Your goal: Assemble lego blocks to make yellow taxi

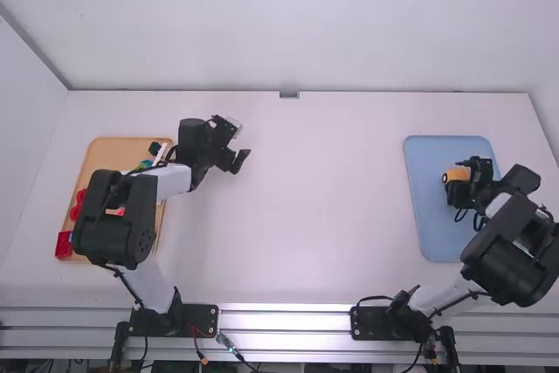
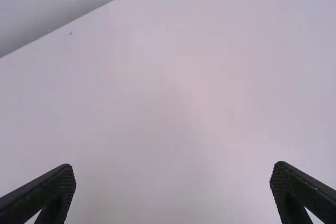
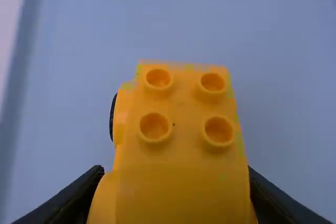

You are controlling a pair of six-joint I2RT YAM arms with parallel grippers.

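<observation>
Sitting far L on white surface [image 1: 306,233]: tan tray [image 1: 122,143] w/ red block [image 1: 64,245] at near L corner, red round pcs [image 1: 76,207] farther up same side, dark block [image 1: 155,148] twd far R corner; L arm partly over tray. L hand [image 1: 244,143] just R of tray, fingers wide apart. Far R: blue tray [image 1: 424,233]. R hand [image 1: 458,180] there, opening around yellow taxi build [image 3: 181,140], 4 studs on top, dark round edge one side. Can't tell if build touches blue tray.
</observation>
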